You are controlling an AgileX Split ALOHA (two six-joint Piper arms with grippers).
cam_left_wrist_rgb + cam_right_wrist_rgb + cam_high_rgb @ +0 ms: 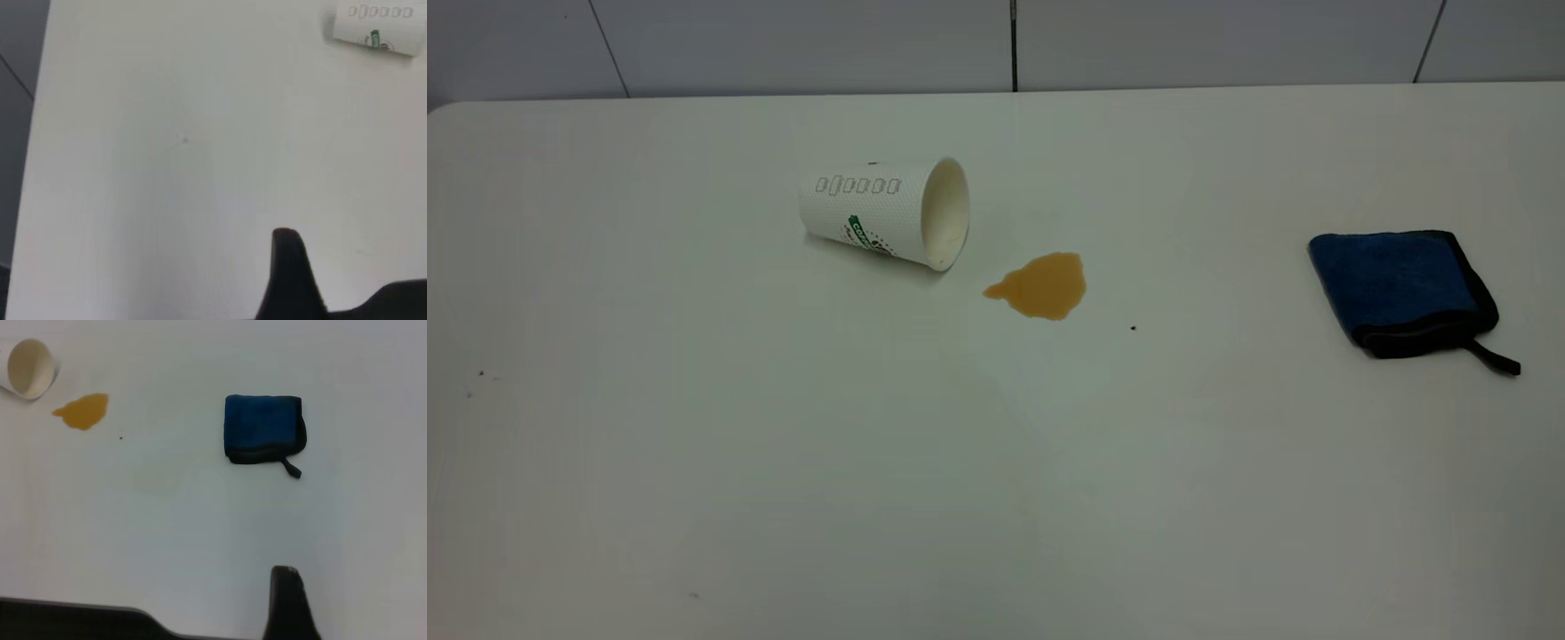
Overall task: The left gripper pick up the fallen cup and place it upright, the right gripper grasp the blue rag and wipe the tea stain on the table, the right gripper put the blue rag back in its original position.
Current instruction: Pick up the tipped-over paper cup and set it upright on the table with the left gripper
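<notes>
The white dimpled paper cup lies tipped beside the amber puddle on the white counter. Neither tool's grip state can be told. A clumsy lift could roll the cup's rim through the liquid.

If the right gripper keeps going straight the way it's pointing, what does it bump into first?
Probably the blue rag: it lies straight ahead of the right gripper's finger, with only bare table between. Depth is hard to judge.
</notes>
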